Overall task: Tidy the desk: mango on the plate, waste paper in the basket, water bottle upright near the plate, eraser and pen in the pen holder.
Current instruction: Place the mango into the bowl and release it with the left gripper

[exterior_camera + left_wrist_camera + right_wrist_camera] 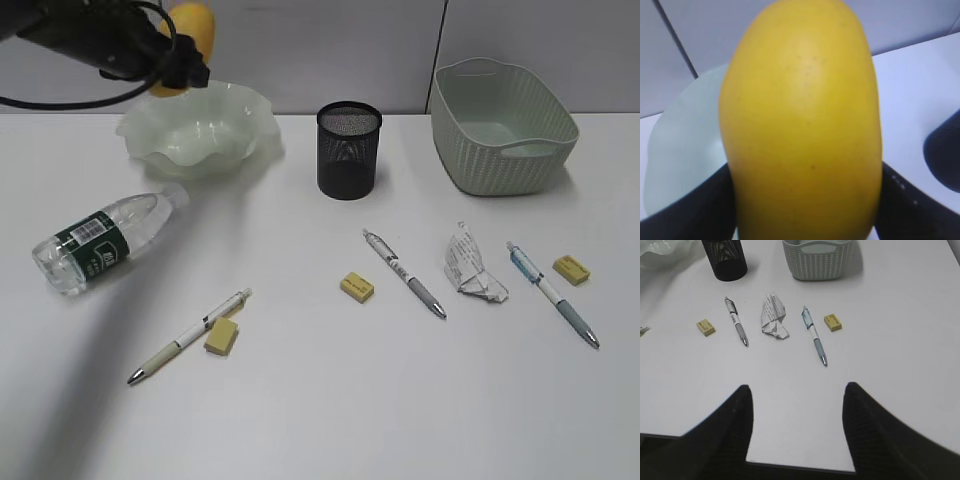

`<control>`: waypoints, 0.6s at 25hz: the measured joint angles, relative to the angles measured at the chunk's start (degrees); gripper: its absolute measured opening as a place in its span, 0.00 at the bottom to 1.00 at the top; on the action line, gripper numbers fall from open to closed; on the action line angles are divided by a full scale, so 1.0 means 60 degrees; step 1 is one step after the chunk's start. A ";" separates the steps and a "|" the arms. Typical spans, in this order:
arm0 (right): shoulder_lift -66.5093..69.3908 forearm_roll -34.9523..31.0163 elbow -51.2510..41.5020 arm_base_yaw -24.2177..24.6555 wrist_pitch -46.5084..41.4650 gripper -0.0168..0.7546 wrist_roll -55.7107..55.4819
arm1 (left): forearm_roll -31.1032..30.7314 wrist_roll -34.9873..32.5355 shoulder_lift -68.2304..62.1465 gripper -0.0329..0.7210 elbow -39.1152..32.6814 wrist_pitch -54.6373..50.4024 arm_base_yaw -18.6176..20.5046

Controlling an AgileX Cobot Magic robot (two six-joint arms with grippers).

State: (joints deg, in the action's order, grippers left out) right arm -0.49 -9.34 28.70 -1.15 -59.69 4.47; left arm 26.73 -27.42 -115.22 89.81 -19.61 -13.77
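Note:
My left gripper (180,60) is shut on the yellow mango (800,125) and holds it in the air above the wavy green plate (200,130). The water bottle (105,240) lies on its side at the left of the desk (320,410). Three pens (190,335) (403,272) (552,292) lie flat, each with a yellow eraser (222,336) (357,288) (571,269) close by. The waste paper (470,265) sits between the two right pens. The black mesh pen holder (349,150) and the green basket (503,125) stand at the back. My right gripper (797,390) hangs open and empty over the desk's front edge.
The grey wall runs right behind the plate, pen holder and basket. In the right wrist view the desk's near edge (800,466) lies just under the fingers (737,420).

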 joint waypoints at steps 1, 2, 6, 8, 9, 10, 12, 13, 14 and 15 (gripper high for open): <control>0.0000 0.0000 0.0000 0.0000 0.0000 0.62 0.0000 | 0.0041 0.0000 -0.0236 0.79 0.0000 0.0299 0.0000; 0.0000 0.0000 0.0000 0.0000 0.0000 0.62 0.0000 | 0.0061 0.0000 -0.0473 0.79 0.0000 0.0591 0.0000; 0.0000 -0.0008 0.0000 0.0000 0.0008 0.62 0.0000 | 0.0381 0.0000 -0.1255 0.79 0.0000 0.1679 0.0000; 0.0000 -0.0017 0.0000 0.0000 0.0008 0.62 0.0000 | 0.0694 0.0000 -0.1531 0.79 0.0000 0.2099 0.0000; 0.0000 -0.0017 0.0000 0.0000 0.0008 0.62 0.0000 | 0.0867 0.0000 -0.1654 0.79 0.0000 0.2270 0.0000; 0.0000 -0.0017 0.0000 0.0000 0.0008 0.62 0.0000 | 0.1012 0.0000 -0.1769 0.79 0.0000 0.2401 0.0000; 0.0000 -0.0023 0.0000 0.0000 0.0008 0.62 0.0000 | 0.1224 0.0000 -0.1936 0.79 0.0000 0.2524 0.0000; 0.0000 -0.0023 0.0000 0.0000 0.0008 0.62 0.0000 | 0.1274 0.0000 -0.2000 0.79 0.0000 0.2544 0.0000; 0.0000 -0.0023 0.0000 0.0000 0.0008 0.62 0.0000 | 0.1290 0.0000 -0.2070 0.79 0.0000 0.2544 0.0000; 0.0000 -0.0023 0.0000 0.0000 0.0008 0.62 0.0000 | 0.1300 0.0000 -0.2102 0.79 0.0000 0.2567 0.0000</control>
State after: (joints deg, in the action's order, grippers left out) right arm -0.49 -9.48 28.70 -1.15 -59.64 4.47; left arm 34.53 -27.42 -127.83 89.81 -4.20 -13.77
